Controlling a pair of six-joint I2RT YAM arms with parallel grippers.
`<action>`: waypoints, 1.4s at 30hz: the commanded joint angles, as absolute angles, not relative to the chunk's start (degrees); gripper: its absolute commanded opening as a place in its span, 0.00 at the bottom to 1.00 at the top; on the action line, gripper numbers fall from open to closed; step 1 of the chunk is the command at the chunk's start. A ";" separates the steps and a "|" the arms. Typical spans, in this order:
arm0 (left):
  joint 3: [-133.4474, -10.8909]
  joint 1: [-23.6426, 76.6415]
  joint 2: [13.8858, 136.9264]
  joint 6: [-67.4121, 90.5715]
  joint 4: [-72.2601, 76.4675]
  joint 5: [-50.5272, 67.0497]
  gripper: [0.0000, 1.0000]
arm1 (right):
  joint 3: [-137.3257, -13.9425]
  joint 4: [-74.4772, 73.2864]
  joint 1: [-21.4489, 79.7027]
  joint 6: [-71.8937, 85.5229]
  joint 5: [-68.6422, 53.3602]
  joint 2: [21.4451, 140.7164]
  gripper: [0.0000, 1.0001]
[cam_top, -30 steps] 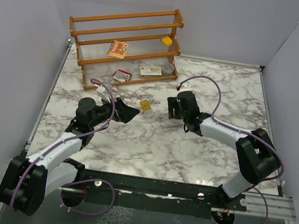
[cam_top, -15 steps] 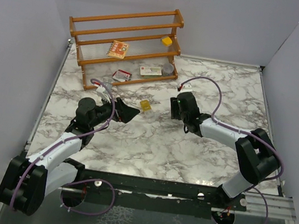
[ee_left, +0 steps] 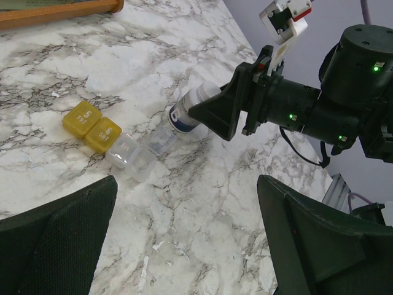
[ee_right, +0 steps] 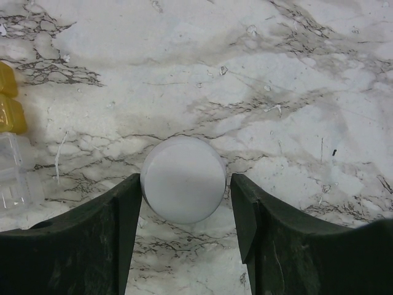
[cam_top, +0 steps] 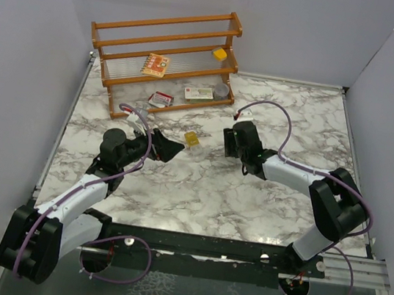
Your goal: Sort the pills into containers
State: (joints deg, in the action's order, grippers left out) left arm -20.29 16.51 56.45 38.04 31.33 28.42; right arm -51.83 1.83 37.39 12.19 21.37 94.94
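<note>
my right jaws stand apart around the white-capped bottle (ee_left: 186, 112) on the counter (ee_left: 184, 239), one finger touching its cap. my left jaws gape wide, short of the bottle; pill boxes (ee_left: 105, 136) lie near it.

wooden rack (cam_top: 167, 58) at the back of the marble table (cam_top: 198, 192) — printed boxes (cam_top: 154, 64), yellow cube (cam_top: 219, 53), grey tin (cam_top: 222, 90) on its shelves
</note>
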 commanded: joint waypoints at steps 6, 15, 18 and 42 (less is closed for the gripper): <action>-21.04 16.26 56.73 38.32 31.68 28.01 0.99 | -54.13 2.53 37.44 11.51 22.57 92.45 0.60; -20.90 16.26 56.43 38.54 31.64 28.09 0.99 | -54.17 2.53 37.44 11.54 21.91 91.82 0.55; -20.92 16.26 56.30 38.58 31.64 27.98 0.99 | -53.97 2.55 37.44 11.54 21.45 91.95 0.43; -21.49 16.26 58.46 37.25 31.73 28.02 0.99 | -57.19 -1.14 37.44 9.14 19.88 91.15 0.01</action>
